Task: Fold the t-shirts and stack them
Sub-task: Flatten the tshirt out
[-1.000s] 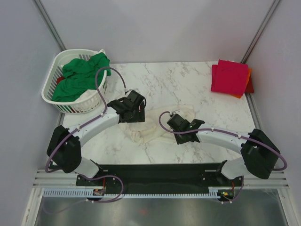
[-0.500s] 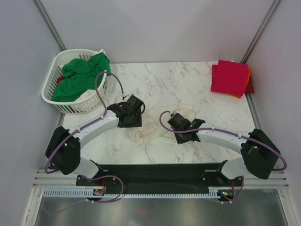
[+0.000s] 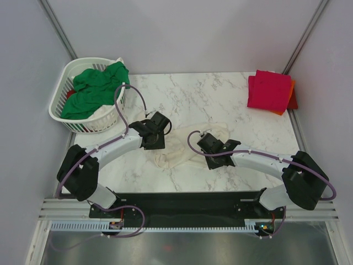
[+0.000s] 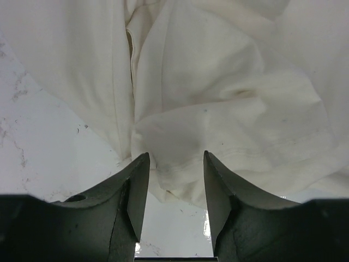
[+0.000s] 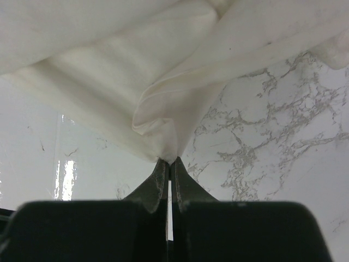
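Note:
A cream-white t-shirt (image 3: 179, 149) lies crumpled on the marble table between the two arms. My left gripper (image 3: 156, 138) is open at its left edge; in the left wrist view (image 4: 174, 164) a hem fold of the cream-white shirt (image 4: 218, 98) lies between the fingertips. My right gripper (image 3: 205, 144) is shut on a pinch of the shirt's cloth (image 5: 163, 123), seen in the right wrist view (image 5: 168, 164). A crimson-pink shirt (image 3: 269, 89) lies folded on an orange one (image 3: 289, 97) at the far right corner. A bright green shirt (image 3: 94, 91) hangs out of the basket.
A white slotted laundry basket (image 3: 59, 107) stands at the far left corner with more cloth under the green shirt. Bare marble table (image 3: 193, 96) shows behind the cream shirt. Grey walls close in both sides.
My left gripper has moved down and a little toward the near side, onto the shirt's left edge. The right gripper has stayed shut on the cloth, nearly still.

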Tool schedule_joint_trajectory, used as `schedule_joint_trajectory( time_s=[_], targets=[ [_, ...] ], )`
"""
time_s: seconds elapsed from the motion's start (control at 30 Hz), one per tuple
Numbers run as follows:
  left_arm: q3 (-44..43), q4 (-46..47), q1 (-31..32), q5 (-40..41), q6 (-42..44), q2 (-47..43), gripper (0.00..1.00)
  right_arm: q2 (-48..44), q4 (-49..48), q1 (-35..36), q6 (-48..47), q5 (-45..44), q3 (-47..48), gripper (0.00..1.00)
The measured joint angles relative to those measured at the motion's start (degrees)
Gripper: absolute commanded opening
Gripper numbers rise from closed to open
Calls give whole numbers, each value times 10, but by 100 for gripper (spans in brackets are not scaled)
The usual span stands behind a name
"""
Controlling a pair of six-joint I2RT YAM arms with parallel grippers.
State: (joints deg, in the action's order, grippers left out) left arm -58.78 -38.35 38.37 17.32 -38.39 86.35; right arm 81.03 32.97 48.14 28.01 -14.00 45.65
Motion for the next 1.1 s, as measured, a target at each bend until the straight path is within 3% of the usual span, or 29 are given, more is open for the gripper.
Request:
schedule_joint_trajectory(
  time_s=[0.13,0.23,0.37,0.63,0.73,0.83,1.1],
  targets=[
    [0,6,0,-8,0,10,49,0,0,0,0,0,0,0],
    [1,10,0,-10,-2,14,39,0,0,0,0,0,0,0],
    [1,13,0,-10,-7,14,2,0,0,0,0,0,0,0],
    [-15,-9,0,-9,-7,-13,2,-13,7,-6,0,0,2,0],
    [-78,-55,0,-4,-5,-56,2,-46,38,-21,-2,-4,31,0],
    [-210,-104,0,12,7,-103,2,-75,75,-43,-11,-18,102,0],
    [-548,-169,0,54,44,-191,2,-138,168,-122,-33,-79,372,0]
  ],
)
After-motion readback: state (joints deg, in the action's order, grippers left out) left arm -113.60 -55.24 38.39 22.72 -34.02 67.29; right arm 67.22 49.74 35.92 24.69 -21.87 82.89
